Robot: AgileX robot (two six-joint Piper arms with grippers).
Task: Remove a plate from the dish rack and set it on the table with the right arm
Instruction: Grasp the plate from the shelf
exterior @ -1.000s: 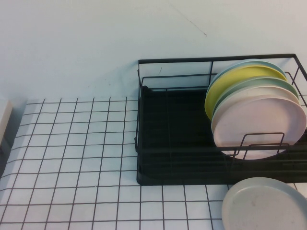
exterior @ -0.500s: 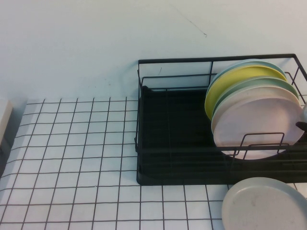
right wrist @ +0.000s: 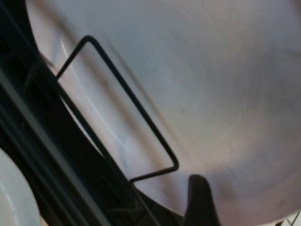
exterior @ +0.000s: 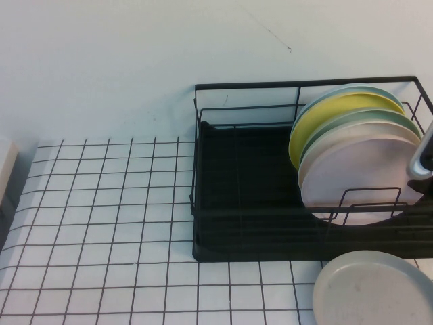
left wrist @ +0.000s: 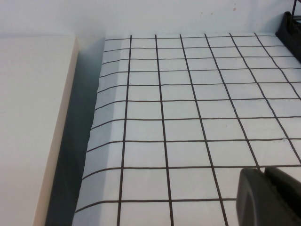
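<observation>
The pale pink plate point(exterior: 362, 176) stands upright at the front of a row of plates in the black wire dish rack point(exterior: 237, 177), behind a wire loop. My right gripper point(exterior: 421, 157) comes in from the right edge of the high view at the plate's right rim. In the right wrist view the pink plate point(right wrist: 188, 84) fills the picture; one dark finger point(right wrist: 200, 202) lies across its face near the rim, and the other is hidden. It holds nothing. My left gripper point(left wrist: 264, 188) is shut and empty, low over the gridded table point(left wrist: 188, 103), out of the high view.
Behind the pink plate stand a mint-white plate point(exterior: 352, 124), a yellow one point(exterior: 325, 122) and a blue-green one. A grey speckled plate point(exterior: 372, 288) lies flat on the table in front of the rack's right end. The gridded table point(exterior: 101, 203) stretches left of the rack.
My right gripper has come into the high view from the right edge and moved left to the pink plate's right rim. The plates have not moved.
</observation>
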